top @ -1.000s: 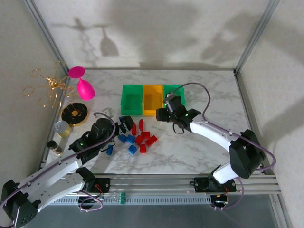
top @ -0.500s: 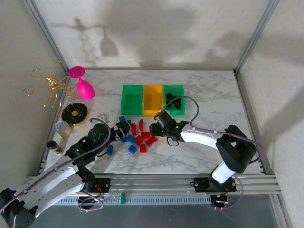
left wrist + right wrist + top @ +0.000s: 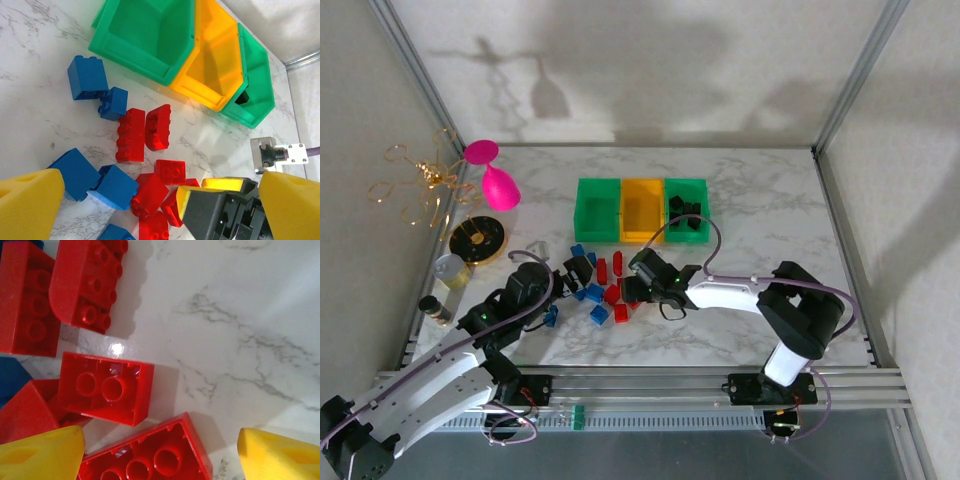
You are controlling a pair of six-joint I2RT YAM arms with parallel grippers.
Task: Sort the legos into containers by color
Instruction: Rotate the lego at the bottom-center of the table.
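Red and blue legos lie in a loose pile in front of the containers: a left green bin, an orange-yellow bin and a right green bin with black legos in it. My right gripper hangs low over the red bricks, open. An upside-down red brick lies between its yellow fingertips, untouched. My left gripper stands wide open at the left of the pile, over blue bricks and red bricks. The right gripper also shows in the left wrist view.
A gold-and-black dish, a pink glass, a gold wire ornament, a jar and a small bottle stand along the left edge. Bare marble lies right of the pile and bins.
My right gripper has come from the right green bin down and left to the red bricks, with its jaws opening wider. The left arm shifted slightly, then held still.
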